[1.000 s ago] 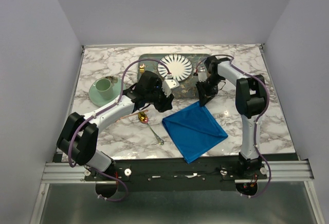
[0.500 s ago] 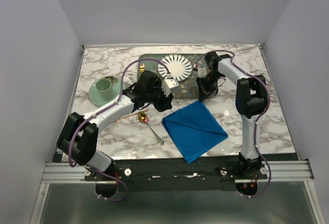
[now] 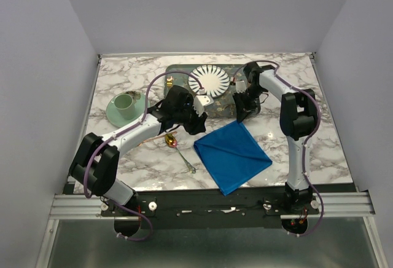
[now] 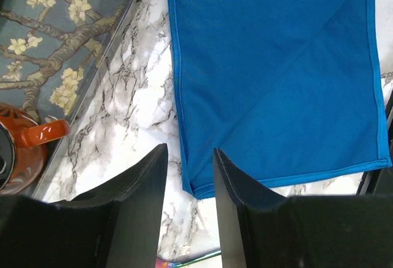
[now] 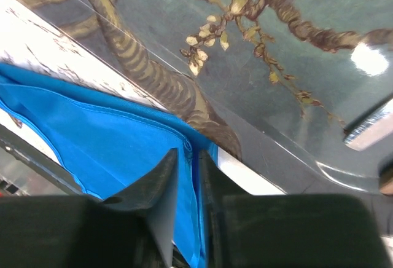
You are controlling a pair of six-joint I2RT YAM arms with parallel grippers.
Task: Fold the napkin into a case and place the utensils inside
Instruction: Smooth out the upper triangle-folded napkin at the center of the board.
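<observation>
The bright blue napkin [image 3: 233, 152] lies folded on the marble, one corner pointing at the tray. My right gripper [image 3: 241, 115] is at that far corner. In the right wrist view its jaws [image 5: 189, 152] stand narrow with the napkin's [image 5: 92, 133] hem bunched between them. My left gripper [image 3: 198, 125] hovers open over the napkin's left corner [image 4: 199, 188], with nothing between its fingers [image 4: 189, 151]. The spoon [image 3: 180, 147] with a gold bowl and the copper-pink fork [image 3: 150, 139] lie on the marble left of the napkin. No case is formed.
A grey-green patterned tray [image 3: 181, 69] at the back holds a striped white plate [image 3: 209, 80]. A green cup on a saucer [image 3: 124, 105] stands at the left. An orange-red cup [image 4: 37, 134] sits on the tray's edge near my left gripper.
My right gripper has drawn back a little toward the tray and now sits on the napkin's far corner. The left arm has barely moved. The napkin lies as before.
</observation>
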